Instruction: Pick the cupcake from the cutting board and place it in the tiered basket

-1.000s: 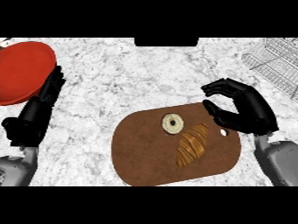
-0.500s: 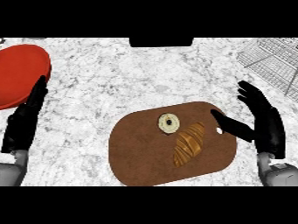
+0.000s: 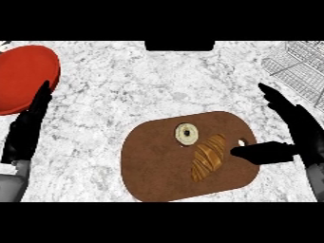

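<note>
Marble counter (image 3: 157, 80) | cupcake (image 3: 186, 133), croissant (image 3: 209, 157) on cutting board (image 3: 150, 161) | both hands wide

Brown cutting board (image 3: 157, 175), red plate (image 3: 14, 78), white-grey marbled counter (image 3: 157, 80), golden-brown striped croissant (image 3: 208, 157)

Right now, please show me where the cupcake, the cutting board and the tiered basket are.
cupcake (image 3: 186, 133), head view, its round top.
cutting board (image 3: 154, 166), head view, bare brown surface at left.
tiered basket (image 3: 306, 71), head view, its wire mesh.

Cupcake (image 3: 186, 134) and croissant (image 3: 208, 157) on cutting board (image 3: 150, 166)
</note>
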You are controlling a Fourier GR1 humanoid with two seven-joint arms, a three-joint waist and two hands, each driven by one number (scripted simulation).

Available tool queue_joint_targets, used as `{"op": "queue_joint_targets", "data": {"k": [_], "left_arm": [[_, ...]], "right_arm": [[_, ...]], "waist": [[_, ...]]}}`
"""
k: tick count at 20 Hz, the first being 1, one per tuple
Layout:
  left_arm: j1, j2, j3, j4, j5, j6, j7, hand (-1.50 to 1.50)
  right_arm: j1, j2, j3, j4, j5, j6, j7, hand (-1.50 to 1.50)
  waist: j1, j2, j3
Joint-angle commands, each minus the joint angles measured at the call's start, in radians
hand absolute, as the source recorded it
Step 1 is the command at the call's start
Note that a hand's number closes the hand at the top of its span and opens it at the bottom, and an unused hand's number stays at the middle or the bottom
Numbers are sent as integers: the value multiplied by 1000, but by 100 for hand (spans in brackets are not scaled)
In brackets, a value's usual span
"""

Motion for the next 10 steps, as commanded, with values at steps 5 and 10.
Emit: {"op": "queue_joint_targets", "data": {"k": [5, 10], "left_arm": [[-23, -22, 9, 39, -7, -22, -20, 0], [-14, -39, 7, 61, -38, -15, -57, 0]], "right_arm": [[-369, 66, 82, 64, -5, 170, 439, -150], [-404, 154, 111, 176, 1, 181, 481, -150]], "waist": [[25, 6, 1], [13, 6, 2]]}}
